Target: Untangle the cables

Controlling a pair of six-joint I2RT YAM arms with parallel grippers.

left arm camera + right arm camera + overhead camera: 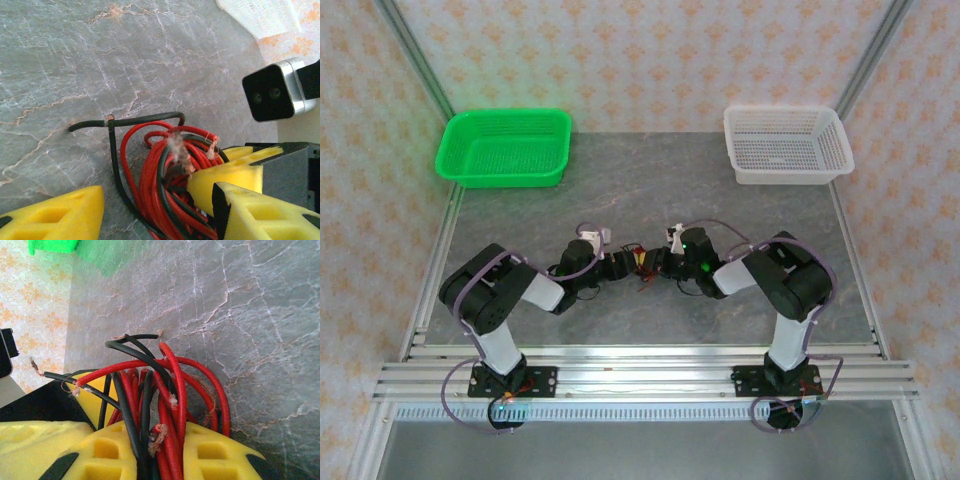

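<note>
Right gripper [160, 432] clamps the cables [172, 370] (bundle lying left-to-right); left gripper [157, 200] straddles them, jaws apart.

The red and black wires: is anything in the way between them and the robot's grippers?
Nothing visible is in the way. The bundle of thin red and black wires sits clamped in the right gripper, and the open left gripper has it between its yellow fingers.

A grey, veined stone-look tabletop [650, 190] sat between pale walls [650, 60] papered with orange motifs. A green basket [505, 150] stood at 11 o'clock, a white basket [785, 145] at 1 o'clock. Light was soft and even.
</note>
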